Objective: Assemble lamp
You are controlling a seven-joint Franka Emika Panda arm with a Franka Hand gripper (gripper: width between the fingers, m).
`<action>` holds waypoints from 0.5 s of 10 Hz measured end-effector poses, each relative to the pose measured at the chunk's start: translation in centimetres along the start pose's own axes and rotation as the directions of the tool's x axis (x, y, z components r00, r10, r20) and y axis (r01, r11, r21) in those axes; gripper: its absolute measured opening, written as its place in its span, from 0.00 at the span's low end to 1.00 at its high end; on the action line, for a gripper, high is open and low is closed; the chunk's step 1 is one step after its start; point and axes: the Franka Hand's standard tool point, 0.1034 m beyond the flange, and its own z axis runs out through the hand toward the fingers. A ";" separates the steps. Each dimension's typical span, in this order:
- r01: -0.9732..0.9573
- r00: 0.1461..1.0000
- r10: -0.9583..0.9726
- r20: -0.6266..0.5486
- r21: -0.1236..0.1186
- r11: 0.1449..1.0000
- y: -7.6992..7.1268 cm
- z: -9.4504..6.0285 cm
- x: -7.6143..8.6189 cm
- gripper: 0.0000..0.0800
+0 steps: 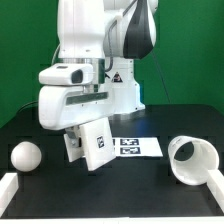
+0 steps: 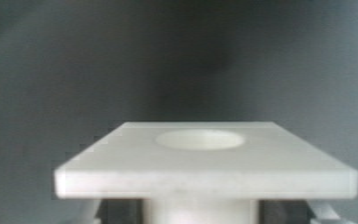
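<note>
As fingers (image 1: pixel 72 148) clamp white square base (image 1: pixel 100 142), tilted above tabletop (image 1: pixel 120 188), round socket (image 2: pixel 202 139) dents its top; bulb (image 1: pixel 25 156), shade (image 1: pixel 192 160) lie apart.

The base (image 1: pixel 100 140), in my pincer (image 2: pixel 202 206), hangs over the counter (image 1: pixel 110 197) at the marker board's (image 1: pixel 142 147) exterior-view left end. The bulb (image 1: pixel 25 156) lies farther left and the shade (image 1: pixel 190 160) lies right of the board.

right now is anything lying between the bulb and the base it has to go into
Nothing visible. The bulb lies at the exterior view's left; the base, tilted in the gripper, is beside it with only black table between. Its socket is empty. The shade and marker board lie on the base's other side.
</note>
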 end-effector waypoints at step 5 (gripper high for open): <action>0.032 0.999 -0.032 0.007 0.019 0.999 -0.1 0.1 0.1 0.38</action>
